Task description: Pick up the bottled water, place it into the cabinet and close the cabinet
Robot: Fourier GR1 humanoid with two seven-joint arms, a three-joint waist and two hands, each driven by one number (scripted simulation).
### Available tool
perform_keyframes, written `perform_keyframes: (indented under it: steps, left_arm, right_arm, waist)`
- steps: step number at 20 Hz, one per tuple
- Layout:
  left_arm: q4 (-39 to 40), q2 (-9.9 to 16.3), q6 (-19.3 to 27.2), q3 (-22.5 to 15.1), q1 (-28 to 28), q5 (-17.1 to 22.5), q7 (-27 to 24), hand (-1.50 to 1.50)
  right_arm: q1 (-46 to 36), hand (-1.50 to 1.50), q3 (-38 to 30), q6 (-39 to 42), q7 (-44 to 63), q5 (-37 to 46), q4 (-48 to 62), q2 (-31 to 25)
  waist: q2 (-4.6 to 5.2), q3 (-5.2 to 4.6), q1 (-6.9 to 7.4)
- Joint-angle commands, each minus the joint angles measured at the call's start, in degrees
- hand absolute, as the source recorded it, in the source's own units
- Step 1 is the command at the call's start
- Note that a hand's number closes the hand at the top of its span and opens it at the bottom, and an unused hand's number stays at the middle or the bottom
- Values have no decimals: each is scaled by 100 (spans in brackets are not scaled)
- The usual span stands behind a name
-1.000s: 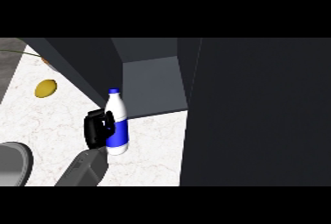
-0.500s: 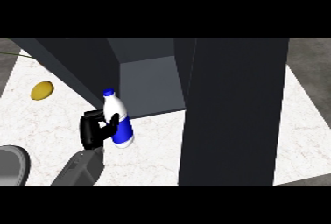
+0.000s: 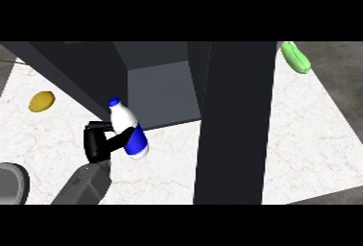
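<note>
We have the bottle in our left hand, whose fingers curl round its blue-labelled lower half from the view's left; the bottle tilts, blue cap up and away from us, its base raised off the counter as far as we can judge; so the pick-up looks done. The bottle sits just in front of the cabinet, at the left edge of its opening, with the cap close to the dark left wall; it is not yet inside, since its whole body shows over the white counter rather than over the grey cabinet floor. The door stands open, a tall dark slab running down the middle of the view and hiding much of the counter behind it; our right hand does not show at all, so we can say nothing of it. What is left, by our reckoning, is the carry into the opening, the release on the cabinet floor, the withdrawal of the hand, and then the closing of the door. Off to the sides lie a yellow fruit, a green thing near the far right corner, and a grey dish at the lower left; none of these lies between the bottle and the opening.
</note>
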Motion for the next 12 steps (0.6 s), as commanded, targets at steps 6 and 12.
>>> perform_keyframes:
  steps: [6,12]
  left_arm:
    - [180,-199,61,-288,-1585,-147,660,-150]
    - [-37,119,-217,-574,-1678,-357,602,-150]
  right_arm:
    - [-117,-150,-1,117,-3,-82,90,-94]
    - [-117,-150,46,182,-24,-72,131,-77]
  waist:
    - [114,-109,-379]
    - [50,-98,-369]
